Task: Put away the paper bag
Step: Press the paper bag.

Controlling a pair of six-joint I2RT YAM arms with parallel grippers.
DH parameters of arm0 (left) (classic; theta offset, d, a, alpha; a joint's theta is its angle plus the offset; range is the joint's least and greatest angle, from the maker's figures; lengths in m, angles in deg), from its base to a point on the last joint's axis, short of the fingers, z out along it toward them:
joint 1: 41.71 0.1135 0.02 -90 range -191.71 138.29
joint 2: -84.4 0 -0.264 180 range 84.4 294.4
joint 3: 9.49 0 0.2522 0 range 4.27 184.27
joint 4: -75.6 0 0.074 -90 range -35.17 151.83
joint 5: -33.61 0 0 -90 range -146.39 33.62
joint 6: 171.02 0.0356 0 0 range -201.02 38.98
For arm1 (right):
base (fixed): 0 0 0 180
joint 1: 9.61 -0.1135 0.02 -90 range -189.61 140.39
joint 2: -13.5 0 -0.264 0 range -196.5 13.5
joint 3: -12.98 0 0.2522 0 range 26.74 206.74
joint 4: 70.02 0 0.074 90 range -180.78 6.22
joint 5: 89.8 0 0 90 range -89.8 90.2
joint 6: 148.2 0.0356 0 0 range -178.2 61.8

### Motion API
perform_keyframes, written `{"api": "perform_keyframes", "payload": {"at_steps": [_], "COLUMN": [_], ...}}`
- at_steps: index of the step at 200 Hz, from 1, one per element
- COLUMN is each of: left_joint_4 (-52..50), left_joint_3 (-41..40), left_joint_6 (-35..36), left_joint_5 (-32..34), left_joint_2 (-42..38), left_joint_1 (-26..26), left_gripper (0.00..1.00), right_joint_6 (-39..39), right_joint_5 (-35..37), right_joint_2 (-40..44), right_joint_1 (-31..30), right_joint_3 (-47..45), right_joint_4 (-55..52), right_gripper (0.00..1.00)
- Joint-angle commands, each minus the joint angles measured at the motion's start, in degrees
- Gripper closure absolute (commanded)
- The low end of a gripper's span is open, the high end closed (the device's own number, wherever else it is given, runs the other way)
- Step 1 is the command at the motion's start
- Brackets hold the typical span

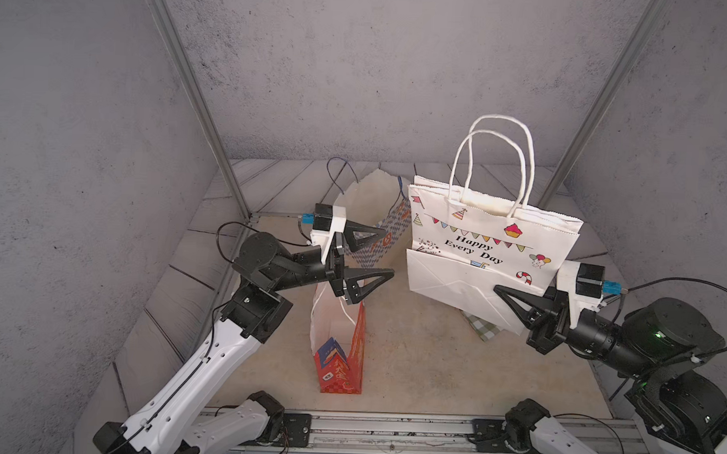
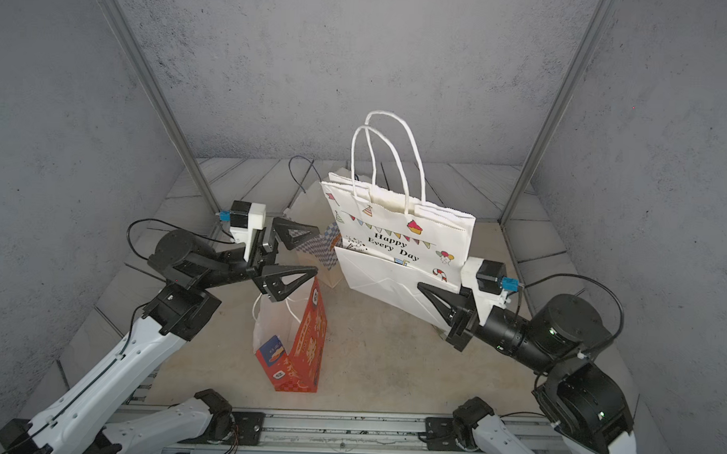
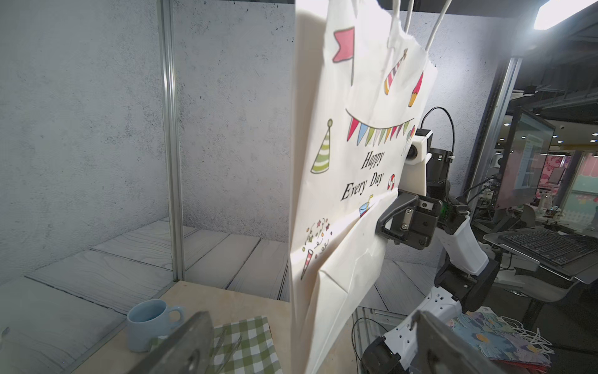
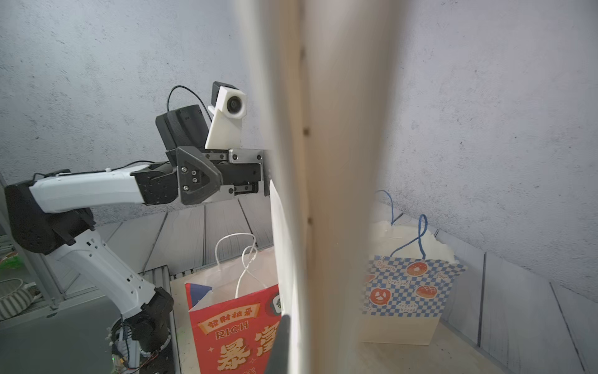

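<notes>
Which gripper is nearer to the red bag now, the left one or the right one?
Left. The left gripper is held open sideways, well above the red bag. The right gripper is off to the side, shut on the lower edge of the white bag.

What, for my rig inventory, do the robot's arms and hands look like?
The left arm and right arm have white shell links, black joints and thin black cables. The left hand and right hand have black triangular open-frame fingers, each with a white wrist mount, black camera and blue plug. Green lights glow on the right arm.
</notes>
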Motion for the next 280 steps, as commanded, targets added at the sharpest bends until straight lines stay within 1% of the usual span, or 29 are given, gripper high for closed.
{"api": "perform_keyframes", "payload": {"at_steps": [1,26,47,68,84,97,110,122,139,164,176,190,199,203,207,211,219,224,228,235,245,268,280], "left_joint_4": [2.78,1.36,-3.25,-3.64,-0.14,3.9,8.13,9.66,9.77,9.06,8.67,8.38,8.11,7.98,7.89,7.7,7.07,6.4,5.7,4.68,3.75,3.68,3.89], "left_joint_3": [0.67,2.78,4.26,3.88,3.75,3.7,3.7,3.82,3.99,4.36,4.38,4.34,4.21,4.19,4.11,4.1,4.05,4.01,4.01,4.02,3.89,3.49,3.16], "left_joint_6": [-2.6,-2.51,0.43,1.81,-0.43,-4.17,-8.6,-10.42,-10.71,-10.14,-9.73,-9.38,-9.02,-8.76,-8.59,-8.27,-7.39,-6.78,-6.06,-5.1,-4.13,-3.99,-4.29], "left_joint_5": [-4.25,-6.26,-6.75,-6.63,-8.25,-10.68,-13.01,-13.75,-14.09,-14.61,-14.84,-14.59,-14.16,-13.98,-13.87,-13.7,-13.27,-12.92,-12.62,-12.22,-11.75,-11.2,-11.01], "left_joint_2": [1.24,4.23,5.74,5.55,5.87,6.58,7.58,7.92,8.01,8.05,8.06,7.97,7.88,7.76,7.72,7.61,7.42,7.28,7.24,7.03,6.72,6.48,6.36], "left_joint_1": [-0.48,-3.12,-4.33,-4.35,-4.34,-4.35,-4.34,-4.32,-4.34,-4.38,-4.41,-4.41,-4.42,-4.38,-4.42,-4.39,-4.38,-4.42,-4.4,-4.41,-4.38,-4.42,-4.36], "left_gripper": [0.01,0.01,0.01,0.01,0.0,0.05,0.13,0.24,0.43,0.68,0.81,1.0,1.0,1.0,1.0,1.0,1.0,1.0,1.0,1.0,1.0,1.0,1.0], "right_joint_6": [-0.07,4.14,8.6,11.05,11.59,12.31,12.9,13.32,13.44,13.05,12.4,11.35,10.8,10.62,10.58,10.5,10.42,10.29,9.83,8.71,7.56,4.69,3.57], "right_joint_5": [0.0,-6.79,-12.22,-14.74,-15.37,-15.9,-16.42,-16.79,-17.45,-17.21,-16.55,-15.63,-15.19,-14.89,-14.53,-14.07,-12.87,-12.1,-11.53,-10.95,-9.82,-7.33,-7.09], "right_joint_2": [-0.01,-1.58,-2.49,-2.59,-2.84,-3.17,-3.54,-3.81,-4.07,-4.27,-4.34,-4.57,-4.86,-4.96,-5.0,-5.09,-5.14,-5.12,-5.17,-5.3,-5.36,-5.96,-6.28], "right_joint_1": [-0.1,-0.03,-0.15,-0.04,-0.09,-0.03,-0.09,-0.1,-0.07,-0.09,-0.07,-0.06,-0.05,-0.08,-0.04,-0.01,-0.01,0.0,-0.07,-0.08,-0.01,-0.05,-0.01], "right_joint_3": [0.59,-0.52,-1.65,-2.76,-3.67,-4.49,-5.13,-5.81,-6.22,-6.26,-5.82,-5.01,-4.45,-4.19,-3.99,-3.73,-3.22,-2.76,-2.19,-1.18,0.19,3.26,4.13], "right_joint_4": [1.48,6.05,10.0,11.54,12.15,13.29,14.67,15.54,15.59,15.52,15.03,13.65,12.55,12.16,11.71,11.38,10.69,9.94,9.28,8.05,6.58,3.02,1.71], "right_gripper": [1.0,1.0,1.0,1.0,1.0,1.0,1.0,1.0,1.0,1.0,1.0,1.0,1.0,0.98,0.94,0.86,0.66,0.59,0.56,0.53,0.52,0.52,0.54]}}
